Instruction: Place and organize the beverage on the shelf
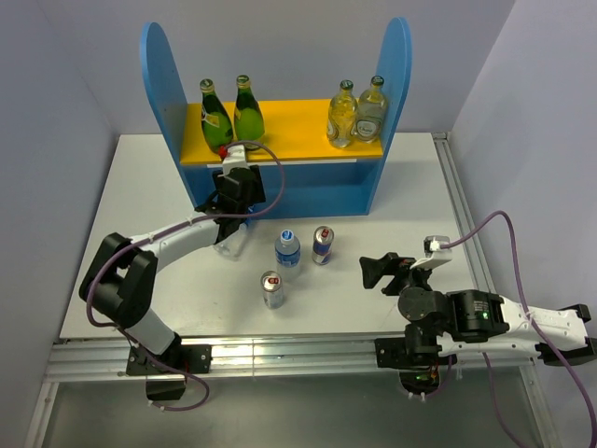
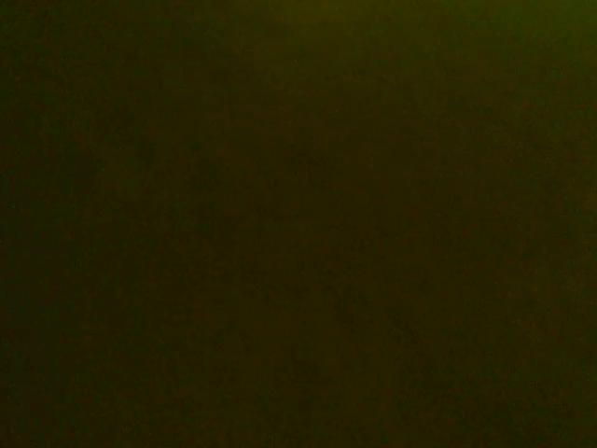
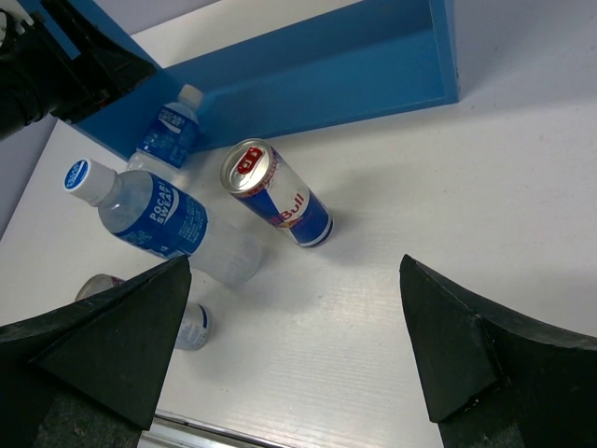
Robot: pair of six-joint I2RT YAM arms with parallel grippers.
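The blue shelf point(image 1: 317, 187) stands at the back with a yellow-orange upper board. Two dark green bottles point(image 1: 214, 114) point(image 1: 247, 109) stand upright at the board's left end. My left gripper point(image 1: 233, 152) is right at their bases; its jaws are hidden, and the left wrist view is only dark olive. One water bottle point(image 1: 287, 252) and two cans point(image 1: 323, 245) point(image 1: 271, 289) stand on the table. A second water bottle point(image 1: 229, 243) stands under my left arm. My right gripper point(image 3: 289, 345) is open and empty, well above the table, to the right of the nearer can point(image 3: 280, 201).
Two pale yellowish glass bottles point(image 1: 357, 114) stand at the right end of the upper board. The shelf's lower level point(image 3: 326, 65) shows nothing on it. My left arm point(image 1: 177, 233) stretches from the front left across to the shelf. The table's front rail point(image 1: 280, 350) runs below.
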